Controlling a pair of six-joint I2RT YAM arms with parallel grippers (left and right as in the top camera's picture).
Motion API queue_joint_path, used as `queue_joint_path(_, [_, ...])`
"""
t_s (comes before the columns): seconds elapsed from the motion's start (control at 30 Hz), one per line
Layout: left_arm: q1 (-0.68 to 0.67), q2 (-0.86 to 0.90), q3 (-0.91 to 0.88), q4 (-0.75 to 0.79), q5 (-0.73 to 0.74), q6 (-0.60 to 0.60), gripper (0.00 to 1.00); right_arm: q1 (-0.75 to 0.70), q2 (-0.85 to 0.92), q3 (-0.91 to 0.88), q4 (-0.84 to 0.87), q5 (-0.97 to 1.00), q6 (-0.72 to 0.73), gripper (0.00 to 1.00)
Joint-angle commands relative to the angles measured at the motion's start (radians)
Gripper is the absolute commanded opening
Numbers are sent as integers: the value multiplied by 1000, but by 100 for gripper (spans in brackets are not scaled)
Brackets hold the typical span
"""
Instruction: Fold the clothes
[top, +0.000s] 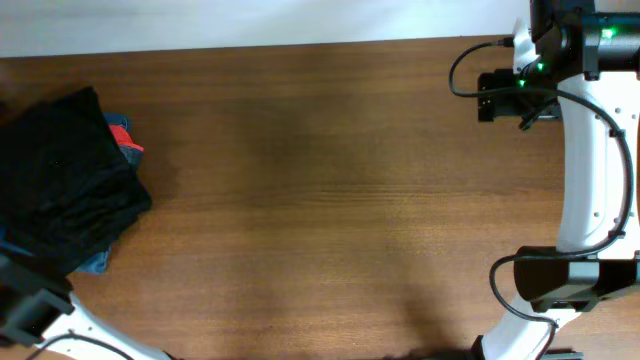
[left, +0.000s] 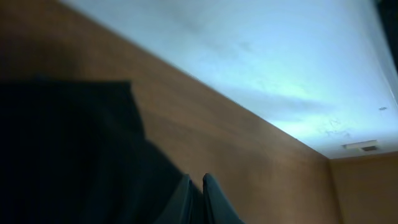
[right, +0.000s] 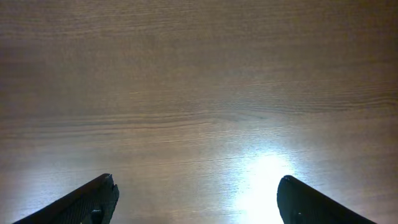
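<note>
A heap of black clothes lies at the table's far left in the overhead view, loosely folded. It fills the left part of the left wrist view as a dark mass. My left gripper is shut, its two fingertips almost touching, high above the table; I see no cloth between them. My right gripper is open and empty over bare wood; in the overhead view it is at the far right back, far from the clothes.
A red item and a blue item stick out from under the black heap. The brown wooden table ends at a white wall along the back. My left arm's base sits at the front left.
</note>
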Motion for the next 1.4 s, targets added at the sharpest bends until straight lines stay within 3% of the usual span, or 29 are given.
queue_joint_path(0.0, [-3,142,4,-34,38,-13,8,-2,-2,4,-3,-16,-5,87])
queue_joint_path(0.2, [-2,342,5,-128,26,-5,8,-2,-2,4,-4,-16,-5,87])
queue_joint_path(0.37, [-2,382,5,-157,-95,4,8,-2,-2,4,-4,-16,-5,87])
queue_joint_path(0.57, [-4,290,7,-158,-51,26,8,-2,-2,4,-3,-16,-5,87])
queue_joint_path(0.87, [-77,-60,23,-107,-31,32,8,-2,-2,4,-4,-16,-5,87])
queue_joint_path(1.0, [-110,-73,21,-120,-52,25,8,-2,-2,4,-4,-20,-5,87])
queue_joint_path(1.2, [-172,-47,-32,-122,-212,25,8,-2,-2,4,-5,-20,-5,87])
queue_joint_path(1.37, [-175,-16,-105,-71,-221,25,8,-2,-2,4,-5,-20,-5,87])
